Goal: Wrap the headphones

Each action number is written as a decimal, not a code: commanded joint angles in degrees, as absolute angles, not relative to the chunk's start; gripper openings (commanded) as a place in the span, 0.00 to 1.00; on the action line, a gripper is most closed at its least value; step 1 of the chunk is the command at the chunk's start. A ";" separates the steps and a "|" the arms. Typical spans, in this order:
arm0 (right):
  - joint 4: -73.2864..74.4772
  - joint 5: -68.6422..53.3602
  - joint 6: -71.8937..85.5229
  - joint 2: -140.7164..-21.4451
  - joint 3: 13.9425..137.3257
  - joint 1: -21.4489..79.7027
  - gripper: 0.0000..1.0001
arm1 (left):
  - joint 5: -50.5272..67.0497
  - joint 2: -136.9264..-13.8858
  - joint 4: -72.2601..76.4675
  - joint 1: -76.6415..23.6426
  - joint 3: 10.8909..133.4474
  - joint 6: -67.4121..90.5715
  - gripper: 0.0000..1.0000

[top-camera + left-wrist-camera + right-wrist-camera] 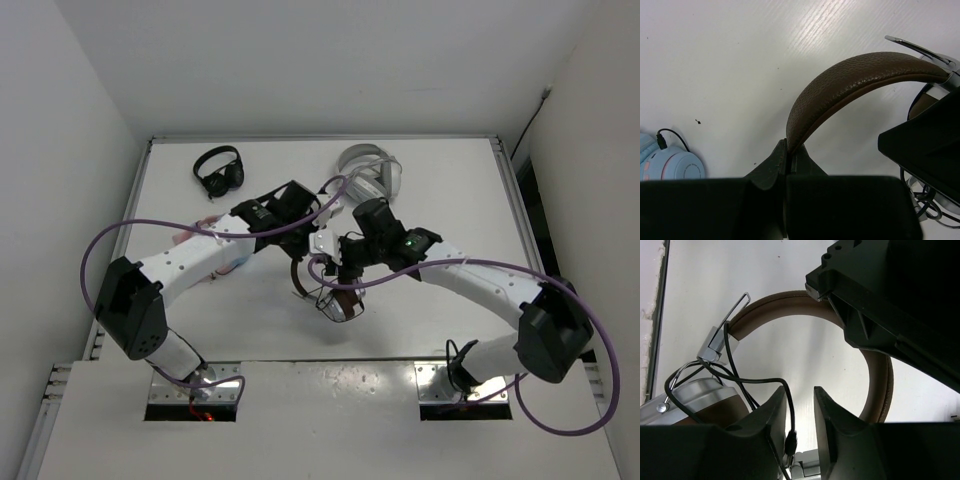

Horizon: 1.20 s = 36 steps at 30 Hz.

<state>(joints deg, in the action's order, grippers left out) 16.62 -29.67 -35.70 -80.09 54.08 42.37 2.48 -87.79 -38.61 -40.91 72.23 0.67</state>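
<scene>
The headphones [338, 298], over the worktop's [430, 190] centre, are clenched at the headband [850, 75] by the left hand [787, 150]. The right hand [799, 392] is released, with the cable [765, 381] draped over its 9 o'clock finger. The cable should be pinched and wound taut round the ear cups.

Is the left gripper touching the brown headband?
Touching. The left wrist view shows the left gripper shut on the headphones' brown headband.

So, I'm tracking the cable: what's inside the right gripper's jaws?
The cable hangs into the open right gripper, its plug by one finger. What lies lower is hidden.
</scene>
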 commanded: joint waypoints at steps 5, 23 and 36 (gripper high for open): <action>17.75 -28.83 -34.80 -80.07 54.49 42.89 0.34 | 6.59 -87.27 -37.18 -39.38 75.85 2.72 0.00; 20.12 -29.54 -34.80 -77.17 52.30 39.46 0.00 | 10.02 -90.95 -37.18 -37.71 77.78 4.48 0.00; 17.15 -25.41 -33.14 -72.60 43.34 27.43 0.00 | 8.61 -107.48 -34.10 -43.24 91.22 10.54 0.00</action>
<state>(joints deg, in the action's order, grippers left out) 17.17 -27.05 -34.81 -74.00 45.06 30.30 7.49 -106.15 -38.04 -42.74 86.19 6.96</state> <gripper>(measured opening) 0.009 0.036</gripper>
